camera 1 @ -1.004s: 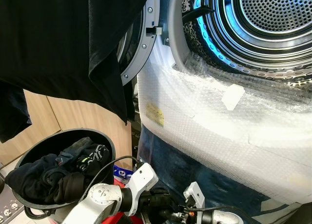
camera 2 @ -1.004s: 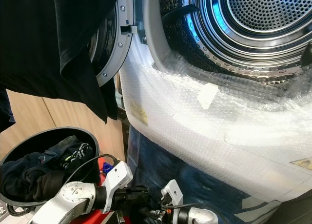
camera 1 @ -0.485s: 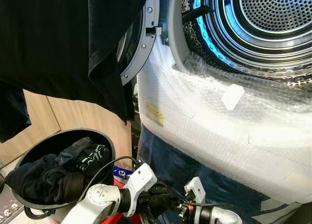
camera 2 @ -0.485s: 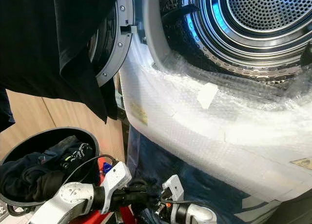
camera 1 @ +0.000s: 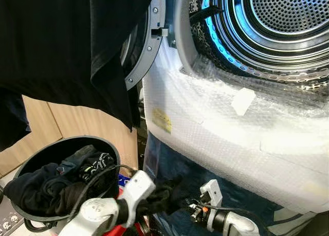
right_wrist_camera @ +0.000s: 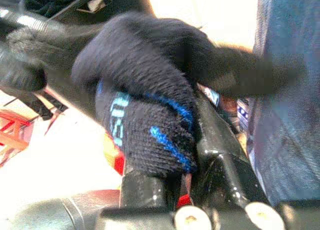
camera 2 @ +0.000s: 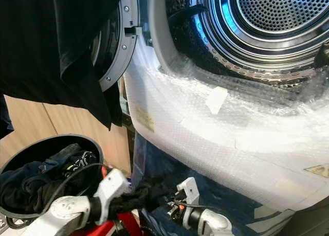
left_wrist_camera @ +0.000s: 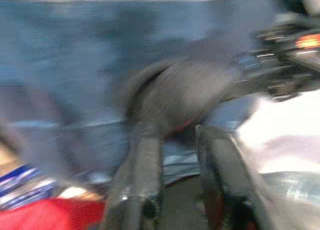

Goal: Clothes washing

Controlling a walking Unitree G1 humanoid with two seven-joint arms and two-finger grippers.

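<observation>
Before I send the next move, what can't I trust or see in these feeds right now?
- Left gripper: left wrist view is motion-blurred; its hold on the dark sock is unclear.
- Sock: covers the right gripper in the right wrist view, hiding how the jaws stand.
- Basket: the heap hides what lies deeper.
- Drum: top cut off by the frame edge.

The left gripper (camera 1: pixel 160 194), clamped on a dark knitted sock with blue markings (right_wrist_camera: pixel 145 109), is now reaching further forward toward the bubble-wrapped white washing machine front (camera 1: pixel 216 128). The right gripper (camera 1: pixel 194 211), gripping the same sock, is rising slightly, its silver wrist shifting rightward.
</observation>
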